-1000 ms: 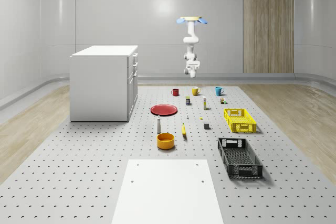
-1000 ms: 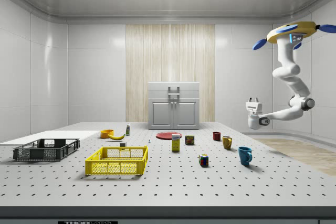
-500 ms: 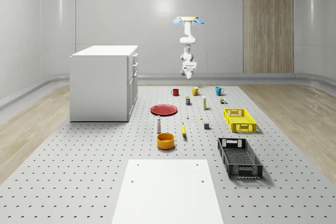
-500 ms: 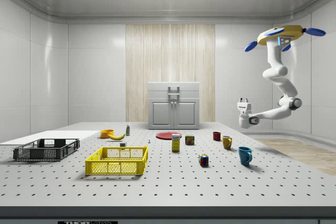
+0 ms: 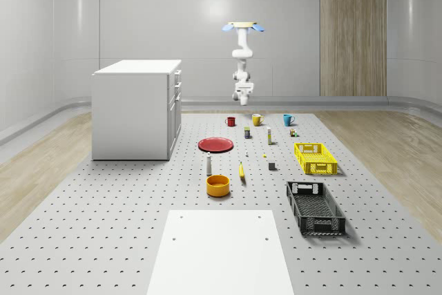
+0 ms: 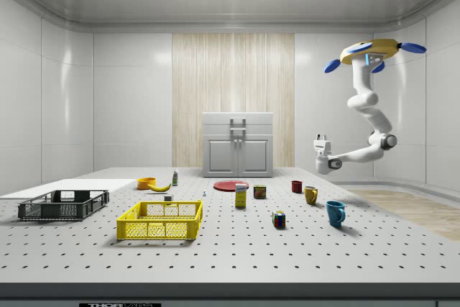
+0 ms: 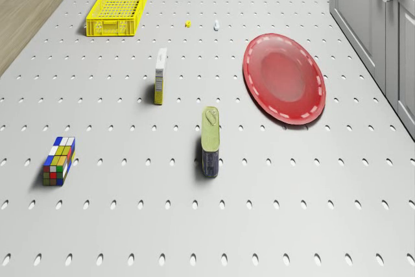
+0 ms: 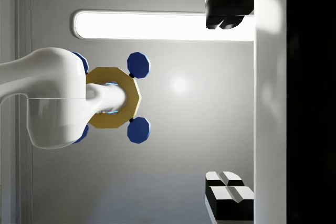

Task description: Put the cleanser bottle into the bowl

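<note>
Gripper [image 6: 320, 139] spread, empty, airborne far beyond bowl [image 5: 217, 185]; drone [image 6: 369, 51] hovers. Bottle [image 5: 208, 165] untouched behind bowl; whole task left.

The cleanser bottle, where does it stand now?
In the whole-scene view the cleanser bottle stands upright on the table, just behind the bowl, left of the banana.
</note>
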You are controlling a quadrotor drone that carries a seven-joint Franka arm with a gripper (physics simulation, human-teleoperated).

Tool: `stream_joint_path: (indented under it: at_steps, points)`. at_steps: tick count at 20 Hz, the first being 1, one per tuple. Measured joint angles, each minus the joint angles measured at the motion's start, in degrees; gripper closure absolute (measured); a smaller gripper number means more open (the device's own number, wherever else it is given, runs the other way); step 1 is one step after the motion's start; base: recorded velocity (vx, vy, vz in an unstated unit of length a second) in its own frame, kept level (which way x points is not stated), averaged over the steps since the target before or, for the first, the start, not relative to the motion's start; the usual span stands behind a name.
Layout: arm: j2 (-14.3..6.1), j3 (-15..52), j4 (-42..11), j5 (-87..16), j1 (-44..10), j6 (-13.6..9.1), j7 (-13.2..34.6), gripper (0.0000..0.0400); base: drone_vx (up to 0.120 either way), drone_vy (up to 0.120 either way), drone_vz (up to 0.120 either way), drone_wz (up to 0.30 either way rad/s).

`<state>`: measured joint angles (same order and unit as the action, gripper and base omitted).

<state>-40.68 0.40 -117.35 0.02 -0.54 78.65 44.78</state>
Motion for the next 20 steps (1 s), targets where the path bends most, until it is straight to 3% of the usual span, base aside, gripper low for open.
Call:
stream_joint_path:
  at_steps: [20]
  points:
    - [-0.7,3.6,-0.8,-5.0,-1.1,0.9,0.6,0.0,0.12,-0.12,0.0,0.0]
